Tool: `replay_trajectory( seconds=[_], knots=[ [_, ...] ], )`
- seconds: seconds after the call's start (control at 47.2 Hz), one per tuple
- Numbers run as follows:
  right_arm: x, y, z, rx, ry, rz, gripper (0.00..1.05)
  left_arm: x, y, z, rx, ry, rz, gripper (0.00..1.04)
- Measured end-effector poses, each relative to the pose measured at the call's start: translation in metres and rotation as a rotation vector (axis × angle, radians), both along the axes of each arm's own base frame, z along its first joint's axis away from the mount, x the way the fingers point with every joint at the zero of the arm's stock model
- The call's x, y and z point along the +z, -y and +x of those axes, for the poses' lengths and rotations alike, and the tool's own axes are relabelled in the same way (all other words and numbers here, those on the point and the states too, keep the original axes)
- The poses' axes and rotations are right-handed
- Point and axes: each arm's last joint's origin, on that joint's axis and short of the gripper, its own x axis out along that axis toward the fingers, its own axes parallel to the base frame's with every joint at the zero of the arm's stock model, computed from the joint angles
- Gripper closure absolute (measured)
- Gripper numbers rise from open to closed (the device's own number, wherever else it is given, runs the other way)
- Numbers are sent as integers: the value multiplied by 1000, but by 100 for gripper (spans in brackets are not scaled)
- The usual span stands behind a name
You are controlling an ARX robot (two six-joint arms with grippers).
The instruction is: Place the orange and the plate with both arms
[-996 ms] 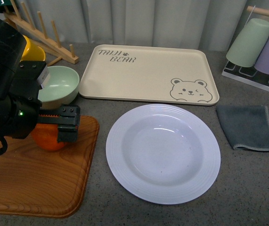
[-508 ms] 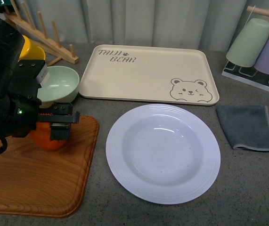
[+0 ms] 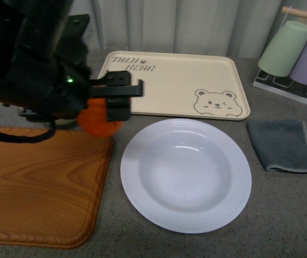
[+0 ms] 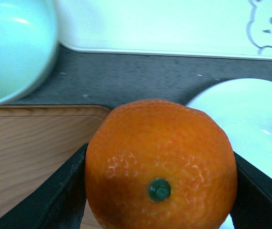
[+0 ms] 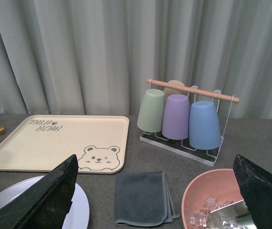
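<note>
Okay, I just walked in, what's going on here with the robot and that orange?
The left gripper is shut on the orange and holds it up by the far corner of the wooden board, close to the rim of the white plate. The plate sits empty on the table, untouched. The right gripper hangs open off to the side, holding nothing. So the orange is in hand but not yet set down.

Dimpled orange (image 3: 95, 125) aloft, just left of the flat-lying white ridged-rim plate (image 3: 186, 174).
</note>
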Motion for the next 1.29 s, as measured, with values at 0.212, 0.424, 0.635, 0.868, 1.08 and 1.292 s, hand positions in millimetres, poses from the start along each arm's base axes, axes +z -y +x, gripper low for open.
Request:
replay_trajectory(
  seconds=[0.212, 0.424, 0.635, 0.868, 1.08, 1.292],
  knots=[
    [0, 0, 0, 0, 0, 0, 9, -4, 61, -15, -77, -38, -68, 34],
    [0, 0, 0, 0, 0, 0, 9, -29, 75, -20, -55, -79, -33, 35],
    [0, 0, 0, 0, 0, 0, 9, -53, 78, -25, -24, -151, -21, 35],
    [0, 0, 0, 0, 0, 0, 9, -55, 79, -26, -16, -162, -34, 35],
    [0, 0, 0, 0, 0, 0, 9, -54, 80, -25, -14, -147, -42, 10],
    [0, 0, 0, 0, 0, 0, 9, -27, 66, -21, 14, -82, -78, 6]
  ],
)
